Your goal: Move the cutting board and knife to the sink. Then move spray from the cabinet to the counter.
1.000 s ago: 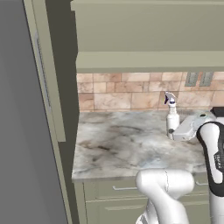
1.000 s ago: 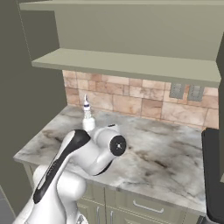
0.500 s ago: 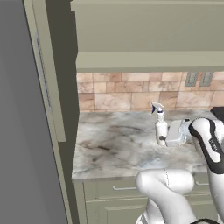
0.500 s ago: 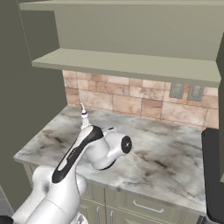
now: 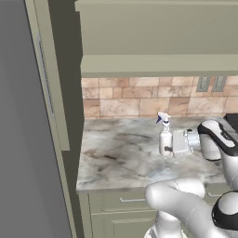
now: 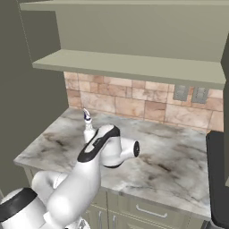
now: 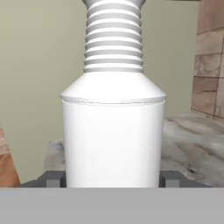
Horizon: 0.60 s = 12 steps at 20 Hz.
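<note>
The spray (image 5: pixel 165 134) is a slim white bottle with a white-and-blue trigger nozzle, standing upright low over the marble counter (image 5: pixel 116 151). My gripper (image 5: pixel 166 148) is shut on its body from the right. In the hand view the spray (image 7: pixel 113 131) is very close, with a dark fingertip (image 7: pixel 53 179) on each side of it. From the right base view, the spray (image 6: pixel 88 127) shows just past my forearm, near the counter's (image 6: pixel 179 156) left back part. Whether its base touches the counter I cannot tell. The cabinet (image 5: pixel 158 65) shelf hangs above. The cutting board, knife and sink are out of view.
A tall grey fridge side (image 5: pixel 23 139) walls off the left. A tiled backsplash (image 6: pixel 134 96) with outlets (image 6: pixel 190 94) runs behind the counter. The black stovetop (image 6: pixel 219 179) borders the counter on the right.
My arm has carried the spray leftward along the counter, only a short way. The grip on it has stayed the same.
</note>
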Available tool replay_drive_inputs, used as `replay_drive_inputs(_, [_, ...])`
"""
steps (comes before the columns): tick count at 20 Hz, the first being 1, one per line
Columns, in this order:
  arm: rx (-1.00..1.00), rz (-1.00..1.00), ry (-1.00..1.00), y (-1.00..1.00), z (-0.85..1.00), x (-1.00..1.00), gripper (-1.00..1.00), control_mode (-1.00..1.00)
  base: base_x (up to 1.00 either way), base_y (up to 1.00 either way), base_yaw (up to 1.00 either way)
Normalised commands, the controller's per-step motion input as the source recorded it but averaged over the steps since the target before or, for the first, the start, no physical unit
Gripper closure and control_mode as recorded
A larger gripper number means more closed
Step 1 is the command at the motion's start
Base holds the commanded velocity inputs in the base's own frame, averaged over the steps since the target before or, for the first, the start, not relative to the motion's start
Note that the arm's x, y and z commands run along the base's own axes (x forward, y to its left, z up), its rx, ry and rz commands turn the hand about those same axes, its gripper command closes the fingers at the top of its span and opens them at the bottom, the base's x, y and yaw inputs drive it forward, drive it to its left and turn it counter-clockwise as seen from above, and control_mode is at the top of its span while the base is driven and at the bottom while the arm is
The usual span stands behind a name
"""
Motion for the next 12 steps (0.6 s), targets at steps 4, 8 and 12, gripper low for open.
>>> replay_drive_inputs(4, [0.07, 0.09, 0.0, 0.0, -0.19, 0.33, 1.0, -1.0, 0.0, 0.0, 0.0])
replay_drive_inputs(8, [0.01, 0.07, -0.01, 0.0, -0.21, 0.21, 1.0, -1.0, 0.0, 0.0, 0.0])
replay_drive_inputs(12, [0.0, 0.02, -0.04, 0.0, -0.25, 0.1, 1.0, -1.0, 0.0, 0.0, 0.0])
